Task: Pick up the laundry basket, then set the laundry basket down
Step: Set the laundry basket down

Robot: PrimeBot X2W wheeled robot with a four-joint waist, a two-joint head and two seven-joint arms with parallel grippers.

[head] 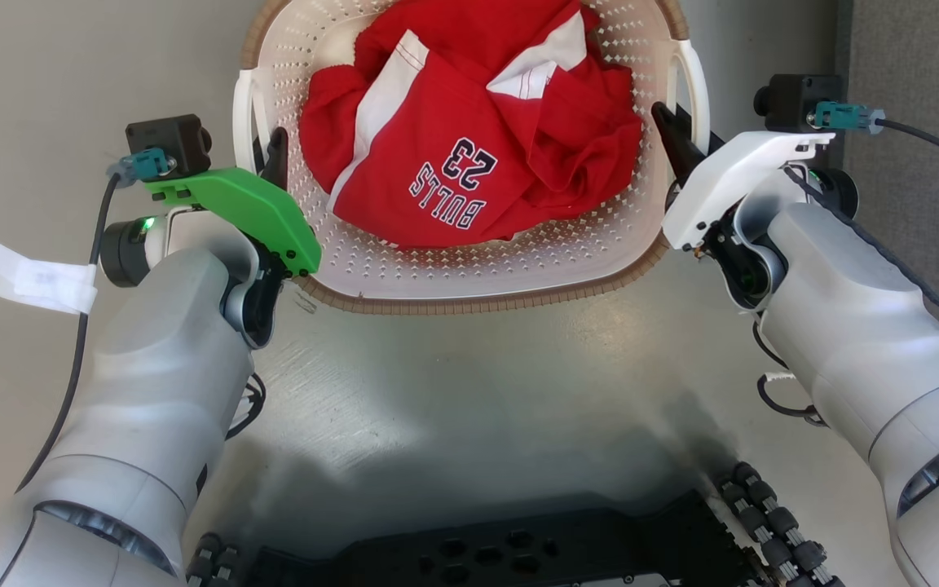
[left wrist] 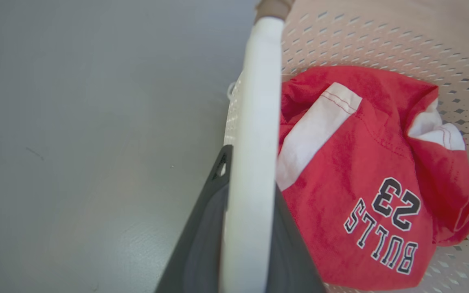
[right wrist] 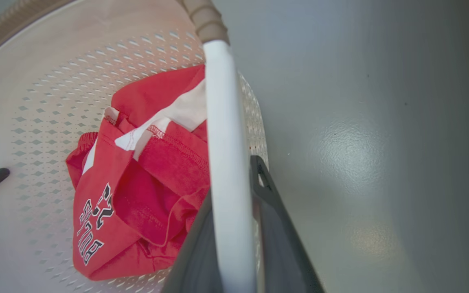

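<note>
The laundry basket (head: 469,262) is cream with perforated walls and a brown woven rim, and it lies at the top middle of the head view. A crumpled red and white jersey (head: 469,122) marked "BULLS 23" lies inside it. My left gripper (head: 267,147) is shut on the basket's white left handle (head: 243,122). My right gripper (head: 673,122) is shut on the white right handle (head: 696,81). In the left wrist view the handle (left wrist: 255,122) runs between my dark fingers (left wrist: 206,228). The right wrist view shows the same grip on its handle (right wrist: 224,122). I cannot tell whether the basket rests on the floor.
Smooth grey floor (head: 469,391) surrounds the basket. My black base (head: 502,554) with its roller wheels sits at the bottom edge. A darker grey strip (head: 910,49) runs along the far right. Cables and white tags (head: 21,273) hang from both wrists.
</note>
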